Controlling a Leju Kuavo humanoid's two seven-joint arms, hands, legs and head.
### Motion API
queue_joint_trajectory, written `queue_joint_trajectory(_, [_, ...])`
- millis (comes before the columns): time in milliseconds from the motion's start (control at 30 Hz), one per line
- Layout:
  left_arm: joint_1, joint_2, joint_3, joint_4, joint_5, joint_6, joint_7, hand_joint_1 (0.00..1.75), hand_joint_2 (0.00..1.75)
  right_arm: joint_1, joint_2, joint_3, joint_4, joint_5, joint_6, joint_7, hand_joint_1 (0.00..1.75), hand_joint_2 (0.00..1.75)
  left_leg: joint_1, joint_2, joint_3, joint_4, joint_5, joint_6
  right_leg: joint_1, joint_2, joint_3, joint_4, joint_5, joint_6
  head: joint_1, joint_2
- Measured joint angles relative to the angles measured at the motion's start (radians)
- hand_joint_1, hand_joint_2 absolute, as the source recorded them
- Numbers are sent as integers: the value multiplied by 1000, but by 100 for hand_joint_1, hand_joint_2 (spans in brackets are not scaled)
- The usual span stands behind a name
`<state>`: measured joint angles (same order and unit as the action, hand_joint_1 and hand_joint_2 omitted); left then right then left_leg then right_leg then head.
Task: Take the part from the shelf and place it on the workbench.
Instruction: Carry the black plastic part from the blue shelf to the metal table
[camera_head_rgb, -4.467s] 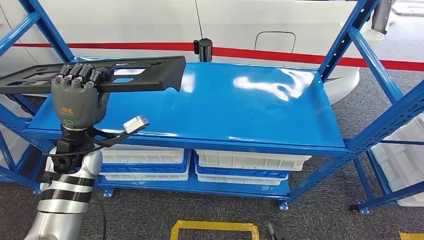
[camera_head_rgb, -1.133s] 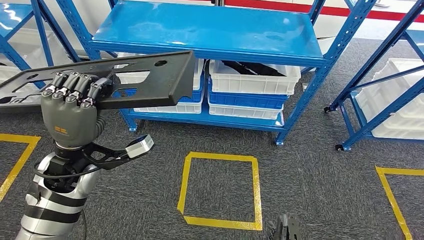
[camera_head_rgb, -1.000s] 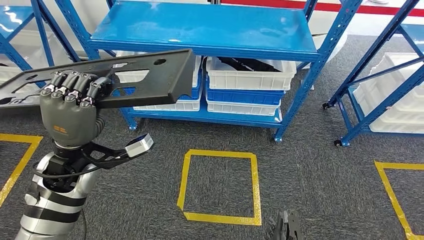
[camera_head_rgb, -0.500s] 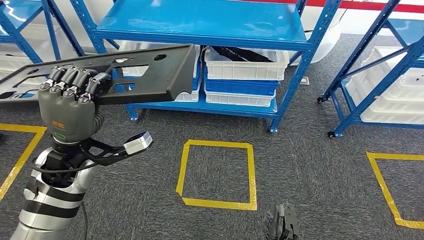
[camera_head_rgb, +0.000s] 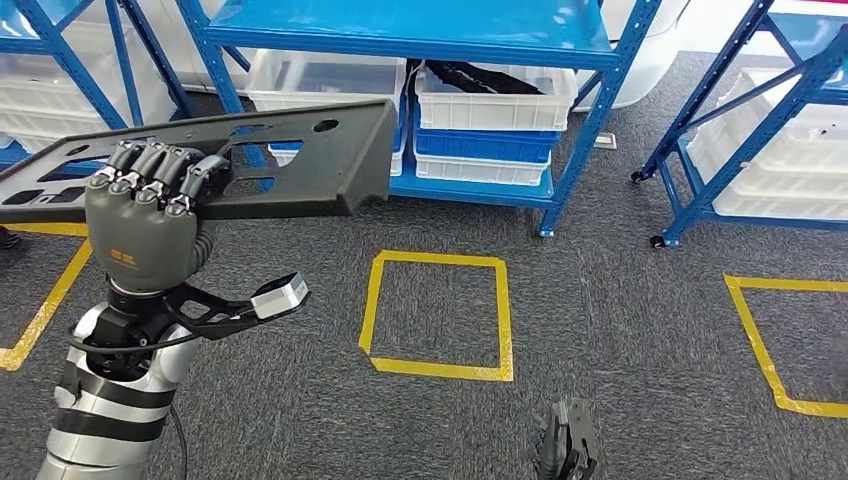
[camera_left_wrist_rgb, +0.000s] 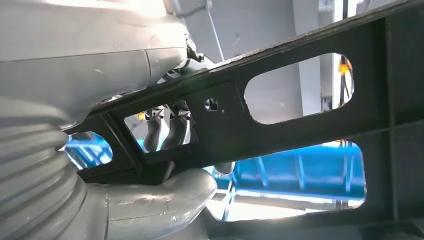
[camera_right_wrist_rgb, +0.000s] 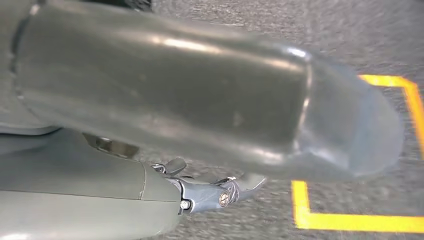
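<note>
Shelving (camera_head_rgb: 420, 30) in blue steel runs across the far side of the grey carpet, its lower level stacked with white bins (camera_head_rgb: 495, 95), one of which holds dark pieces. Nearer the robot than the shelving, and clear of it, the part (camera_head_rgb: 290, 165), a long flat black panel cut with oblong openings and small round holes, hangs level in the air above the carpet, its far end overlapping the shelving's lower bins in the head view. The left hand (camera_head_rgb: 145, 215) grips the part along its near edge, dark fingers (camera_head_rgb: 150, 170) curled over the top face and the thumb (camera_left_wrist_rgb: 165, 195) pressed up against the underside, as the left wrist view shows through the panel's openings. A yellow tape square (camera_head_rgb: 438, 315) marks the carpet in front of the shelving, just right of the part's end, with further yellow lines to either side. The right hand (camera_head_rgb: 565, 450) hangs low, well in front of the shelving, holding nothing; whether its fingers are spread or curled cannot be told.
</note>
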<state>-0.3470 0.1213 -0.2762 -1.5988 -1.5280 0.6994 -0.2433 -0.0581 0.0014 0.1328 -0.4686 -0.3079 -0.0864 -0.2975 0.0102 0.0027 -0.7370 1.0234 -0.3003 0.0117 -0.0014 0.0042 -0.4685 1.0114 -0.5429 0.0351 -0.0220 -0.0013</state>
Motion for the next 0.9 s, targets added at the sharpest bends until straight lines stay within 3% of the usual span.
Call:
queue_joint_trajectory(67, [1,-4,2,-3,1,0,6,175,175,-3,-6,0,0,1,4,1,0,0,3,-1,3,-14,20,-13,-2,1,-8,-15,13,-12,0,0])
queue_joint_trajectory(100, [1,-5,4,-5,3,0,8,175,175,-5,-8,0,0,2,4,1,0,0,5,-2,-1,-10,6,-19,-5,-1,-16,-17,25,-20,1,0])
queue_joint_trajectory(133, [1,-6,6,-7,5,0,10,175,175,-6,-10,0,0,4,4,2,0,0,7,-3,-8,11,-31,-24,-9,-3,-26,-19,39,-29,-2,0])
queue_joint_trajectory(167, [2,-6,9,-8,7,0,10,175,175,-7,-11,0,0,7,4,2,0,0,8,-4,-17,51,-88,-27,-13,-5,-37,-20,54,-35,-4,0])
queue_joint_trajectory(233, [2,-6,15,-10,11,0,6,175,175,-7,-12,0,0,13,2,4,0,0,9,-4,-34,178,-201,-33,-12,-6,-63,-18,82,-42,-8,0])
queue_joint_trajectory(267, [2,-6,19,-10,13,0,2,175,175,-7,-13,0,0,15,-1,6,0,0,10,-5,-37,241,-221,-36,-11,-7,-78,-16,94,-41,-8,0])
queue_joint_trajectory(300, [2,-6,22,-10,16,0,-3,175,175,-7,-13,0,0,15,-5,7,0,0,12,-5,-31,284,-215,-39,-12,-7,-96,-13,106,-38,-8,0])
queue_joint_trajectory(333, [2,-6,26,-10,18,0,-9,175,175,-6,-14,0,0,15,-10,8,0,0,15,-5,-9,294,-191,-42,-13,-8,-113,-9,116,-34,-9,0])
queue_joint_trajectory(367, [2,-6,29,-10,21,0,-15,175,175,-5,-15,0,0,15,-14,8,0,0,19,-5,29,270,-165,-44,-14,-8,-129,-3,124,-29,-9,0])
queue_joint_trajectory(433, [1,-6,37,-11,24,0,-26,175,175,-4,-17,0,-1,12,-20,8,0,0,23,-8,130,150,-170,-49,-14,-7,-155,14,134,-16,-9,0])
queue_joint_trajectory(500, [-1,-8,45,-14,27,0,-37,175,175,-2,-19,-1,-4,8,-23,8,0,0,17,-12,185,57,-209,-44,-11,-6,-172,24,148,-2,-8,0])
queue_joint_trajectory(567, [-3,-10,53,-15,32,0,-48,175,175,3,-20,-1,-5,5,-24,9,0,0,9,-11,179,37,-206,-23,-12,-6,-185,23,164,14,-7,0])
queue_joint_trajectory(600, [-4,-11,57,-16,35,0,-54,175,175,7,-21,-1,-6,4,-25,10,0,0,7,-10,169,36,-195,-10,-15,-5,-195,27,159,18,-8,0])
queue_joint_trajectory(667, [-6,-15,65,-16,39,0,-70,175,175,13,-20,-1,-6,3,-25,13,0,0,6,-6,141,32,-169,13,-17,-5,-227,81,101,13,-4,0])
queue_joint_trajectory(733, [-7,-21,74,-16,41,0,-88,175,175,13,-19,-1,-6,4,-25,15,0,0,4,-5,108,33,-142,23,-17,-5,-262,202,13,4,0,0])
queue_joint_trajectory(767, [-7,-24,79,-16,41,-1,-95,175,175,11,-19,-1,-6,6,-25,16,0,0,2,-5,90,33,-129,24,-16,-5,-271,261,-12,4,1,0])
queue_joint_trajectory(833, [-7,-29,86,-16,41,0,-105,175,175,9,-20,-1,-6,8,-25,17,0,0,-1,-5,55,33,-100,24,-14,-5,-253,312,-2,16,1,0])
queue_joint_trajectory(900, [-8,-32,95,-16,42,0,-109,175,175,6,-21,-1,-7,8,-25,19,0,0,-1,-5,23,34,-71,20,-6,-5,-166,234,36,20,1,0])
